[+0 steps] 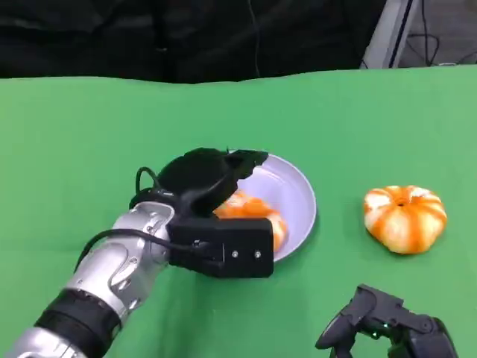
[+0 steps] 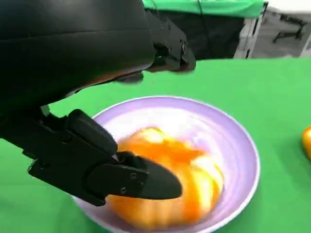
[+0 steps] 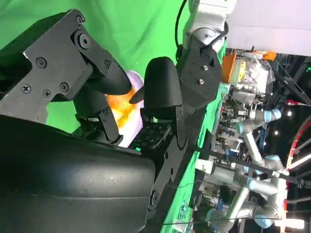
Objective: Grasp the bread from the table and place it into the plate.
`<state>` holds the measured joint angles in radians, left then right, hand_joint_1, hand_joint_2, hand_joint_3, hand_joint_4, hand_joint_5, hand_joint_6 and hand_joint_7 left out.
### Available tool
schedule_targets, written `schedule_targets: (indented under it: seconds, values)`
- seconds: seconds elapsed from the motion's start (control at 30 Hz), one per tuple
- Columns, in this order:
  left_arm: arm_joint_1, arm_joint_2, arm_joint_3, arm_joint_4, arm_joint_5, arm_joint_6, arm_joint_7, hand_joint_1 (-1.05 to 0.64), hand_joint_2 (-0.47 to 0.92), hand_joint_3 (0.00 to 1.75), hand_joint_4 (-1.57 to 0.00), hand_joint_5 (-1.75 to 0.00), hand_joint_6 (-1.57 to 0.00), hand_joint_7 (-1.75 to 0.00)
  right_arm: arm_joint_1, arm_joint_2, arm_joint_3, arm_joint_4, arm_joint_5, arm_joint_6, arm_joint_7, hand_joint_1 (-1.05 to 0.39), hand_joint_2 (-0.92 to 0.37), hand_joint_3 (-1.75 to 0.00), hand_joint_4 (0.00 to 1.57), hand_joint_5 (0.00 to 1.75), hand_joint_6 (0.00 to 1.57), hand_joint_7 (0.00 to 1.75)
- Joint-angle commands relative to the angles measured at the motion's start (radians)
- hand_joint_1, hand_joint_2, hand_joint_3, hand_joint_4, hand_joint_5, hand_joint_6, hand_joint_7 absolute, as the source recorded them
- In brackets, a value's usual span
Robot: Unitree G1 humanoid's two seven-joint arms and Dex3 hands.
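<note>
An orange-and-white bread (image 1: 257, 212) lies in the lavender plate (image 1: 302, 190) at the table's middle. My left hand (image 1: 212, 179) hovers over the plate's near-left side, fingers spread apart above the bread and holding nothing. In the left wrist view the bread (image 2: 180, 179) is blurred on the plate's floor (image 2: 233, 141), with a black finger (image 2: 136, 179) just in front of it. My right hand (image 1: 384, 324) hovers at the table's near right, holding nothing. From the right wrist, the bread (image 3: 121, 107) shows past my right hand's fingers (image 3: 160, 87).
A second orange-and-white bread (image 1: 405, 218) sits on the green tablecloth (image 1: 89, 149) to the right of the plate. My left forearm (image 1: 112, 272) crosses the near-left table. Black backdrop lies beyond the far edge.
</note>
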<state>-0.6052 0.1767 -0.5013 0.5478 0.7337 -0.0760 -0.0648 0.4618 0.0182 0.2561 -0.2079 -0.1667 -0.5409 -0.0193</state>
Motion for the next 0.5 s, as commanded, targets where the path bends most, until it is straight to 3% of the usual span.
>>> schedule_targets:
  seconds: [0.03, 0.5]
  values:
    - [0.007, 0.024, -0.003, -0.033, -0.011, 0.018, -0.054, -0.99, 0.92, 0.52, 0.00, 0.00, 0.00, 0.00, 0.004, -0.009, -0.006, -0.007, 0.006, -0.004, -0.001, 0.02, -0.31, -1.45, 0.81, 1.63, 0.85, 1.32]
    - [0.065, 0.109, 0.045, -0.179, -0.071, -0.001, -0.118, -1.00, 0.92, 0.54, 0.00, 0.00, -0.01, 0.00, 0.001, -0.007, -0.005, -0.007, 0.013, -0.001, 0.000, 0.03, -0.32, -1.44, 0.81, 1.64, 0.85, 1.33]
